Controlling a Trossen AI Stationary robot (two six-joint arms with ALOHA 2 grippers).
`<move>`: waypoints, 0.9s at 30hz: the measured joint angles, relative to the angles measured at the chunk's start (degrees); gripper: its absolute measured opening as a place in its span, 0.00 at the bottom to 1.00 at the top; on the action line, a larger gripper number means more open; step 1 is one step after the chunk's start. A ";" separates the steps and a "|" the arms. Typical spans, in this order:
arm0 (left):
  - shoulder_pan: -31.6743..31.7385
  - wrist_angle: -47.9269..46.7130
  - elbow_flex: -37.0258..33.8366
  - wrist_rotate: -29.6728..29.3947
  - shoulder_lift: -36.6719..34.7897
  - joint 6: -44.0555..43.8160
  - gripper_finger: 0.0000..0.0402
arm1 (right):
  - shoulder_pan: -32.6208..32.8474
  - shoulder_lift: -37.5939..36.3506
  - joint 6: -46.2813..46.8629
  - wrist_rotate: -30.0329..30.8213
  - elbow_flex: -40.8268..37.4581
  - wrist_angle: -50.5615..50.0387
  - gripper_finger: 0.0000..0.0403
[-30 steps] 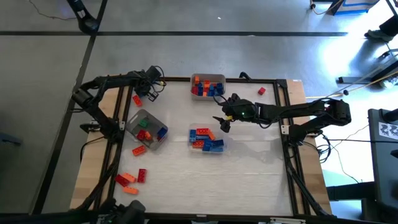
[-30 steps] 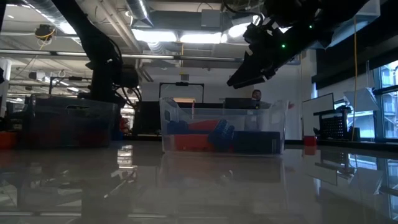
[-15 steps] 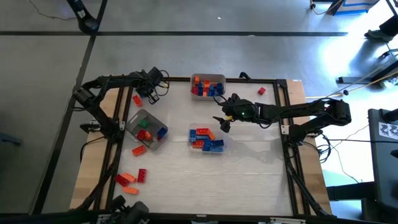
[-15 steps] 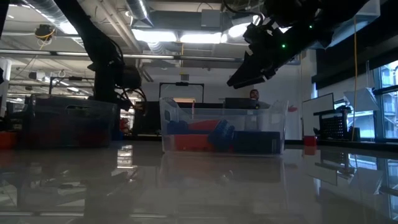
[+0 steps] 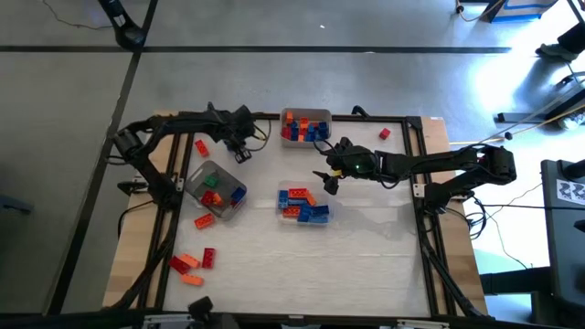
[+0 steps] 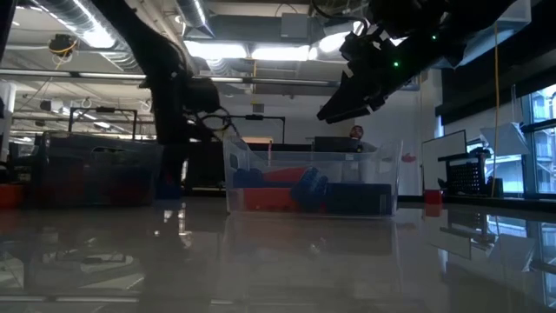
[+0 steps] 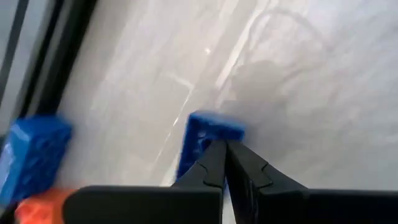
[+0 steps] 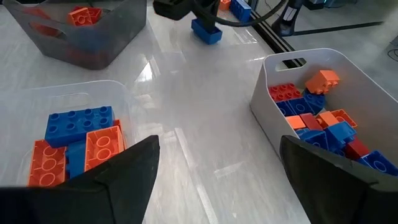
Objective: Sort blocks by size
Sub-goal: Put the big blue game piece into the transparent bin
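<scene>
Left end effector (image 5: 243,146): high view, between grey tray (image 5: 216,189) and far tray (image 5: 304,126).
Left wrist view: fingers pinched onto blue block (image 7: 202,140); carry level, release low.
Right wrist view: right end effector (image 8: 217,171) spread, idle over desk (image 8: 205,124).

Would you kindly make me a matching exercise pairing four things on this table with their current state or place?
Things:
1. left gripper
2. right gripper
3. lone red block
4. left tray

States:
A. holds blocks of mixed colours
B. open, empty
C. shut on a blue block
D. alone near the right edge of the table

Pairs: 1-C; 2-B; 3-D; 4-A
</scene>
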 joint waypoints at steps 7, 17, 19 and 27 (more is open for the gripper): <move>-4.05 -2.91 3.95 0.07 0.00 -1.67 0.01 | 0.00 0.00 0.00 0.01 0.00 -0.12 0.82; -1.83 -10.78 6.96 -0.33 0.00 0.47 0.35 | 0.02 -0.02 0.00 -3.04 0.00 -0.26 0.82; -0.54 -10.97 6.56 0.48 0.00 1.75 0.43 | 0.02 -0.02 -0.01 -3.72 0.00 -0.26 0.82; 5.08 -5.77 2.62 6.45 0.31 7.80 0.57 | 0.02 -0.02 -0.01 -4.47 0.00 -0.26 0.82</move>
